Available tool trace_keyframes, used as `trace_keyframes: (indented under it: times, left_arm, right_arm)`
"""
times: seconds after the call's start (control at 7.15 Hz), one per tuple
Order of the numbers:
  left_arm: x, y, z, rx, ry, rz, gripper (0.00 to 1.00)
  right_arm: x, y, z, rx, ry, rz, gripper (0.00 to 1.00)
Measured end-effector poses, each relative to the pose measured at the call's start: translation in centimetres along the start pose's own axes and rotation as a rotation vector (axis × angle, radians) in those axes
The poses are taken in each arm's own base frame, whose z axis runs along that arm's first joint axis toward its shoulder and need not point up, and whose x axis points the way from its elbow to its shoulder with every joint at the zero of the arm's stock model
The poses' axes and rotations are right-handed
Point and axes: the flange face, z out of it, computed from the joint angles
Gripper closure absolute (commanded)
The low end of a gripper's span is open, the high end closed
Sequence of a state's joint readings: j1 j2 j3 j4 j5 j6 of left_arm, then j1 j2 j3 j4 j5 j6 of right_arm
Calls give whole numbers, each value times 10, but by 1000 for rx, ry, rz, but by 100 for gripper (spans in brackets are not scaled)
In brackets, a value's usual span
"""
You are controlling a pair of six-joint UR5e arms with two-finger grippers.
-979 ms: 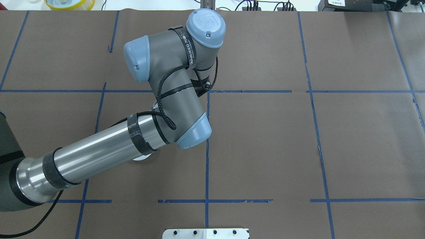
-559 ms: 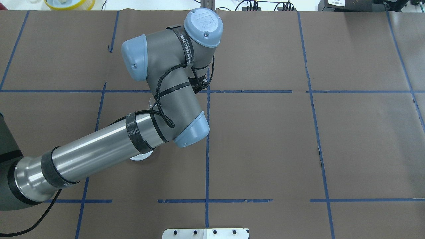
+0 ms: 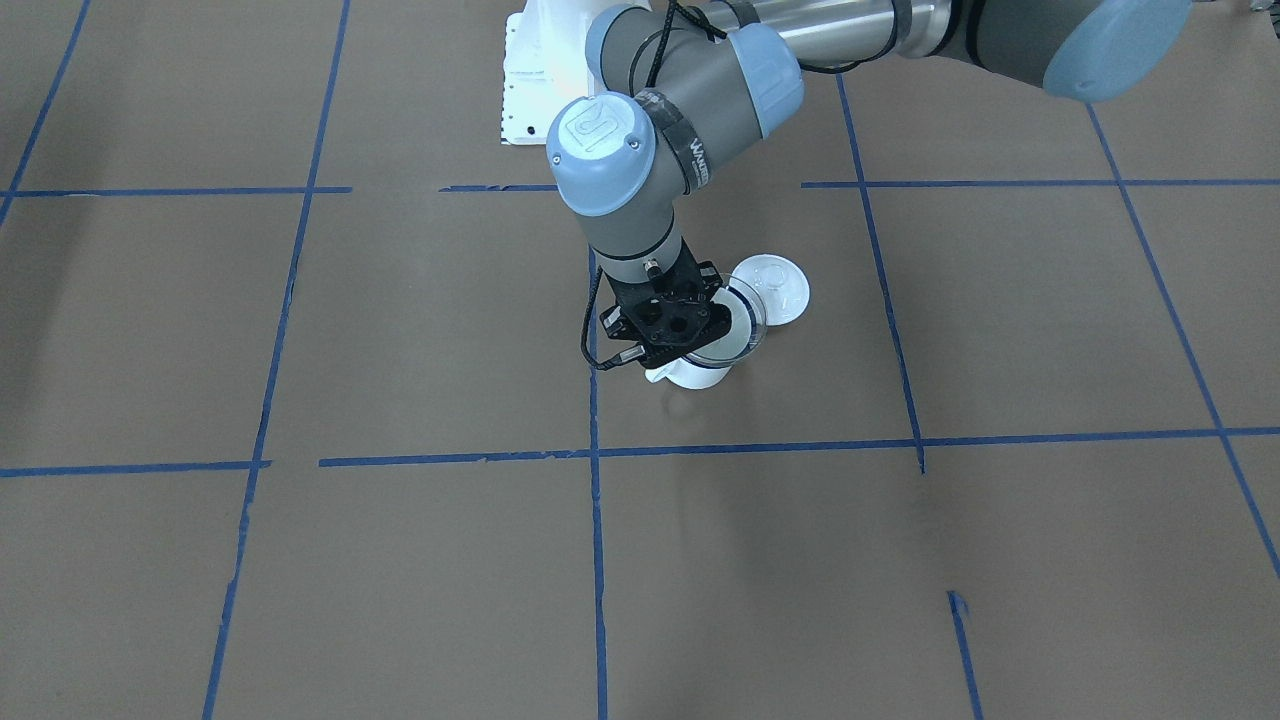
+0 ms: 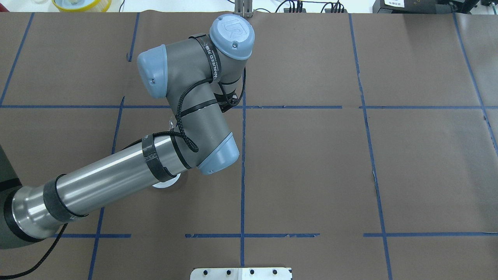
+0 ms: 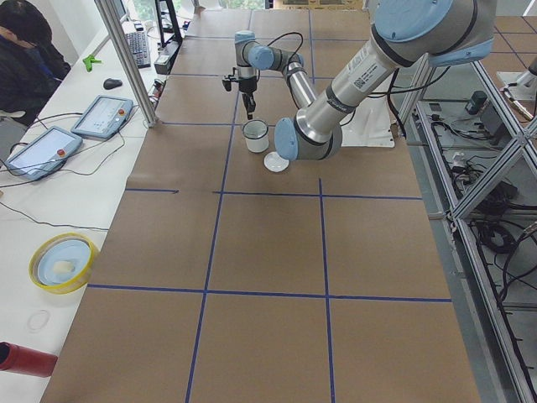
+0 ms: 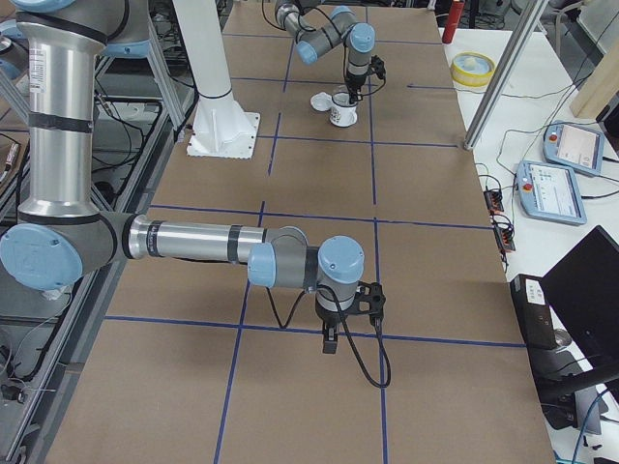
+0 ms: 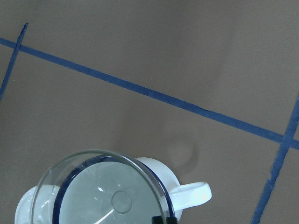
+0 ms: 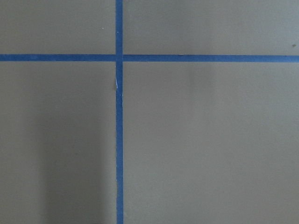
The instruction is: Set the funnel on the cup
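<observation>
Clear funnel [image 7: 108, 193] in left tool [image 3: 672, 330] above cup [image 7: 188, 196]

The brown table [image 3: 400, 330], gridded with blue tape [image 3: 596, 560], carries the cup [image 5: 256, 137] with a white lid [image 3: 776, 287] just beside it.

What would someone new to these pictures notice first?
The left gripper hangs mid-table holding the clear funnel just over the white cup, rims not quite lined up. A round white lid lies right beside the cup. The right gripper hovers far off over the brown table.
</observation>
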State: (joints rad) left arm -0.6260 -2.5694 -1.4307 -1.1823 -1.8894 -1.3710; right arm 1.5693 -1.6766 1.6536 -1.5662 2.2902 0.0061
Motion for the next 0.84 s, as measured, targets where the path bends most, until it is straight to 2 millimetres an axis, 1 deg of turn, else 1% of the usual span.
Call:
trace_keyframes:
  times: [0.14,0.28,0.42,0.56,0.7,0.84]
  left_arm:
    - [-8,4,-8,4,26,23,0]
    - [-17,8,-20,10,57,61,0]
    - [-26,5,-35,22,87,83,0]
    - [-39,-7,-53,44,118,101,0]
    - [-67,-28,-74,73,157,161,0]
    - [-115,-60,-93,104,196,254,0]
  right_arm:
    - [0,0,0,0,0,0,0]
    - [0,0,0,0,0,0,0]
    - [0,0,0,0,0,0,0]
    - [0,0,0,0,0,0,0]
    - [0,0,0,0,0,0,0]
    - [0,0,0,0,0,0,0]
